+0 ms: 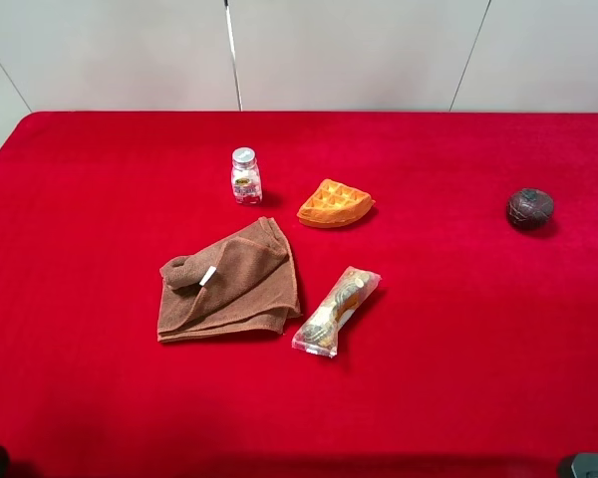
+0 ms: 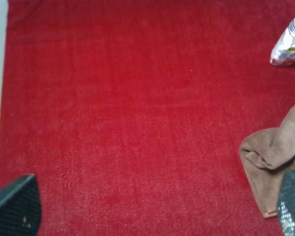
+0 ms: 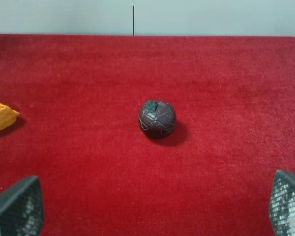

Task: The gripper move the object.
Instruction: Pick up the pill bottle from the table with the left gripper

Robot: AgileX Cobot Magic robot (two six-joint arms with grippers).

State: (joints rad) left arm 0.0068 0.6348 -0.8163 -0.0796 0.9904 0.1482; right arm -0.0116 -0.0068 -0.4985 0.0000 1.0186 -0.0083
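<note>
A small clear glass bottle (image 1: pixel 245 176) with a silver cap and a pale label stands upright on the red table, left of centre toward the back. It also shows in the left wrist view (image 2: pixel 289 43). My left gripper (image 2: pixel 157 209) is open and empty, far from the bottle, with only its dark fingertips (image 2: pixel 17 204) showing. My right gripper (image 3: pixel 157 206) is open and empty, with its fingertips (image 3: pixel 19 206) apart and a dark brown ball between and beyond them. In the exterior view only the arm bases show at the bottom corners.
A brown cloth (image 1: pixel 229 279) lies crumpled in front of the bottle, also in the left wrist view (image 2: pixel 275 152). An orange waffle piece (image 1: pixel 335 203) lies right of the bottle. A clear snack packet (image 1: pixel 336 310) lies in front of it. The brown ball (image 1: pixel 530 208) sits far right (image 3: pixel 157 118).
</note>
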